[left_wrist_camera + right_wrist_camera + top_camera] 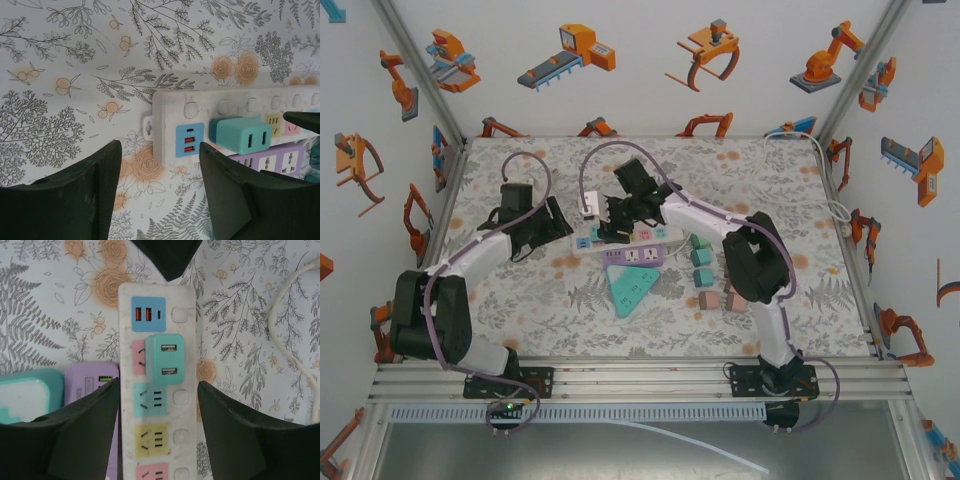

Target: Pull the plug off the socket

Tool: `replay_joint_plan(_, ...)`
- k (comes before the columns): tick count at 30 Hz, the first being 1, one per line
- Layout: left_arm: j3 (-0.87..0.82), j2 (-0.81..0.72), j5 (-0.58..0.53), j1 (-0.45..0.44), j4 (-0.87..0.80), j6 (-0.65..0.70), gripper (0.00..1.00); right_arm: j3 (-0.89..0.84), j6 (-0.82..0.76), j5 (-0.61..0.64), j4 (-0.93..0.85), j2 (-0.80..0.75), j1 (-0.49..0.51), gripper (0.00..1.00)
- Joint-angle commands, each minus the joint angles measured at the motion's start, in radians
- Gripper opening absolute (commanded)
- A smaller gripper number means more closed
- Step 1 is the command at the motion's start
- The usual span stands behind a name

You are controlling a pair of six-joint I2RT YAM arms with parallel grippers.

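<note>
A white power strip (655, 234) lies across the middle of the table, with coloured sockets and a blue USB block at its left end. A teal USB plug (166, 359) (242, 134) sits in the pink socket beside that block. My right gripper (159, 382) (617, 228) straddles the strip (182, 415) just behind the plug, its fingers (107, 410) still above the strip's two long sides. My left gripper (160, 165) (563, 226) is open at the strip's left end (165, 107), with the blue USB block showing between its fingers. The plug lies past its right finger.
A purple power strip (633, 256) (90, 390) lies right beside the white one, and a teal triangular strip (630, 285) lies nearer me. Small teal and pink blocks (701, 262) stand to the right. A white cable (285, 340) loops towards the back right corner.
</note>
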Motion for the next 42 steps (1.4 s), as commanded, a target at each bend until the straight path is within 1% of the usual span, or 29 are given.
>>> replay_joint_plan(1, 0.041, 0.043, 0.067, 0.004, 0.035, -0.033, 0.54, 0.062, -0.008, -0.043, -0.002, 0.047, 0.002, 0.55)
replay_joint_plan(6, 0.074, 0.109, 0.118, 0.004, 0.014, -0.032, 0.5, 0.103, 0.021, -0.085, 0.004, 0.095, 0.004, 0.51)
replay_joint_plan(14, 0.112, 0.182, 0.192, 0.002, -0.027, -0.029, 0.41, 0.103, 0.027, -0.112, 0.003, 0.1, 0.004, 0.42)
replay_joint_plan(17, 0.128, 0.204, 0.202, -0.004, -0.048, -0.023, 0.38, 0.103, 0.028, -0.122, 0.004, 0.102, 0.004, 0.39)
replay_joint_plan(21, 0.159, 0.236, 0.211, -0.013, -0.109, 0.019, 0.33, 0.108, 0.041, -0.13, 0.012, 0.103, 0.004, 0.36)
replay_joint_plan(28, 0.184, 0.283, 0.183, -0.029, -0.179, 0.067, 0.33, 0.118, 0.071, -0.131, 0.026, 0.106, 0.004, 0.3)
replay_joint_plan(34, 0.234, 0.327, 0.106, -0.068, -0.275, 0.121, 0.36, 0.147, 0.1, -0.136, 0.02, 0.097, 0.005, 0.24)
replay_joint_plan(42, 0.232, 0.344, 0.045, -0.081, -0.289, 0.121, 0.36, 0.176, 0.126, -0.146, 0.02, 0.075, 0.005, 0.2)
